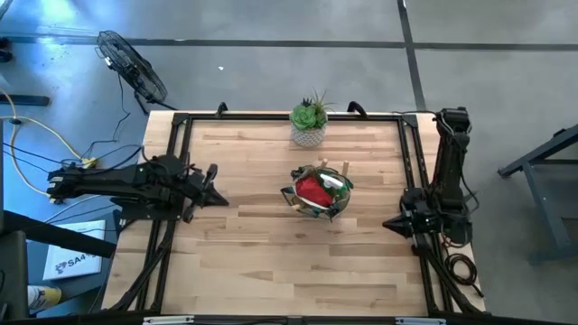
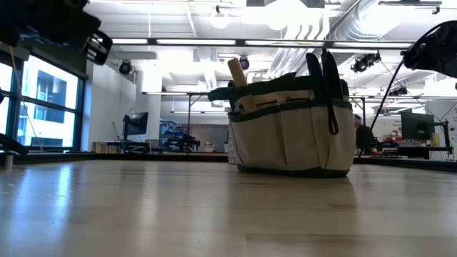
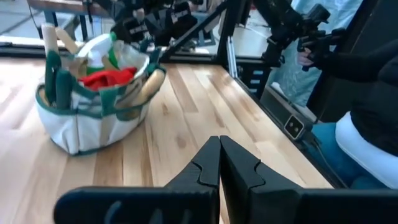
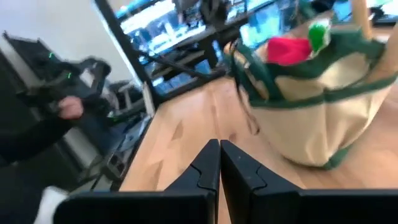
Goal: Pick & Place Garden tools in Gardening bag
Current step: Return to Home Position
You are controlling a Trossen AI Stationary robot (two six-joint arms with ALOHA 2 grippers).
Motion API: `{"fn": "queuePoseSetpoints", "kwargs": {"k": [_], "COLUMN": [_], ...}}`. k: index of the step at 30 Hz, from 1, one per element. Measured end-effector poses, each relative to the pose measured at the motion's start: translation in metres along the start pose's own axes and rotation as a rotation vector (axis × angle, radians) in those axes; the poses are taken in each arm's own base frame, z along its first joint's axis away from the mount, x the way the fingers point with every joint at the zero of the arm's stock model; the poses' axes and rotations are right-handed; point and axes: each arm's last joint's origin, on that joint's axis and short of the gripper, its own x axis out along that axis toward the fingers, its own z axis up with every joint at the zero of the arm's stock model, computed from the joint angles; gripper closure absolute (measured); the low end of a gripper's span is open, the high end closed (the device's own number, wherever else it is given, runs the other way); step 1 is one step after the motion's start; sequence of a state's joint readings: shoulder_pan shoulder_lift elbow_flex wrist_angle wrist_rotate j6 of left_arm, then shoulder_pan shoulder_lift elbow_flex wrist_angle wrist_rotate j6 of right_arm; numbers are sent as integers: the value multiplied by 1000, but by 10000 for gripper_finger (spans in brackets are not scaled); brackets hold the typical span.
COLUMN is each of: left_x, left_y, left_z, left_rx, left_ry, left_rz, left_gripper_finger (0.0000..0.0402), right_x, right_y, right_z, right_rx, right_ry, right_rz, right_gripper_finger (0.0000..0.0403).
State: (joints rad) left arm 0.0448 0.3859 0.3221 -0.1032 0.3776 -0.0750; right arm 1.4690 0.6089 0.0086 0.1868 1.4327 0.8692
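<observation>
1. The wooden tabletop (image 1: 271, 262) is carrying the gardening bag near its middle.
2. The gardening bag (image 1: 336, 206) is standing upright, its tan wall (image 2: 293, 143) and dark green rim facing the low view.
3. A white pot (image 1: 309, 135) with a green spiky plant is sitting near the bag, on the bag's far side at the tabletop's back edge.
4. The left pincer (image 1: 215, 185) is hovering well apart from the bag on the left arm's side, its fingers (image 3: 208, 163) pressing together and gripping nothing.
5. The right pincer (image 1: 390, 224) is waiting well apart from the bag on the opposite side, its fingers (image 4: 210, 163) likewise meeting, empty.
6. A red soft item (image 3: 109, 78) is lying on top inside the bag.
7. A wooden handle (image 2: 237, 73) is poking up above the bag's rim.
</observation>
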Motion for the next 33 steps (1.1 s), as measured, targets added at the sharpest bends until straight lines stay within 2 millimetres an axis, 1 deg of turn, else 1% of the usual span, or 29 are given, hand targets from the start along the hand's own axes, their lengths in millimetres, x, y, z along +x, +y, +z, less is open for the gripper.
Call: {"fn": "queuePoseSetpoints", "kwargs": {"k": [4,11,19,23,28,33], "left_x": [2,4,7,7,7,7], "left_y": [1,1,3,3,3,3], "left_z": [-7,-10,-23,-25,-23,-24], "left_rx": [-14,7,18,23,59,58], "left_ry": [13,-34,-7,-4,-27,-23], "left_rz": [0,-44,-59,-59,-61,-65], "left_gripper_finger": [401,402,402,402,401,402], "right_x": [8,27,47,56,71,84], "right_y": [-5,-15,-27,-29,-31,-46], "right_z": [-1,0,5,12,29,41], "right_rx": [-26,-49,-109,-135,-225,-240], "right_ry": [-20,-25,3,18,8,5], "right_rz": [-73,-203,-319,-316,-246,-246], "right_gripper_finger": [398,398,398,398,398,398]}}
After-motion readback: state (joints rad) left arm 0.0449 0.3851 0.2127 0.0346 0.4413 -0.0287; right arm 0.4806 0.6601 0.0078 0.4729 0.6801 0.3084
